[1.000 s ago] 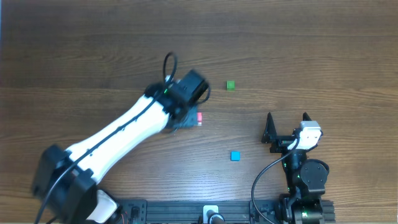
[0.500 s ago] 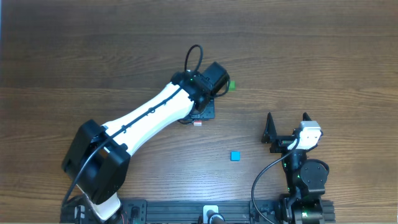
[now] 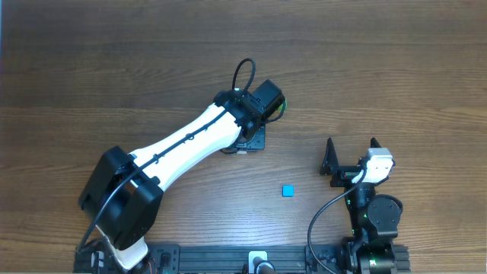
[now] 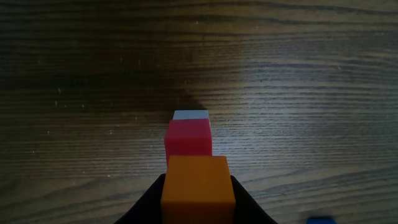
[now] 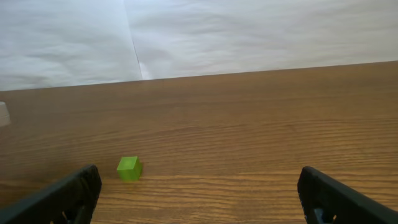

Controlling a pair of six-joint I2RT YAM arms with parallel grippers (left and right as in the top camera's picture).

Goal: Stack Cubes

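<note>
Top view: the left arm (image 3: 190,141) reaches diagonally up the table (image 3: 396,61) to just past the middle. The left gripper (image 3: 245,146) sits under the wrist, and a bit of red and white shows at its tip. A sliver of the green cube (image 3: 281,107) peeks out at the wrist's right edge. The blue cube (image 3: 288,190) lies alone, nearer the bases and well apart from the green one. The right gripper (image 3: 351,156) sits close to its own base with its fingers spread and nothing between them.

Left wrist view: the two fingers (image 4: 149,208) are clamped on the sides of the orange cube (image 4: 198,190). Just past it, in line, is the red cube (image 4: 188,140), and the white cube (image 4: 191,114) is beyond that. The three overlap in this view. I cannot tell whether the far two rest on the wood or are lifted. A corner of the blue cube (image 4: 320,220) shows off to one side.

Right wrist view: the fingers (image 5: 74,193) stand wide apart over bare wood. The green cube (image 5: 129,168) sits on the table farther out, with a white wall (image 5: 249,37) behind it.
</note>
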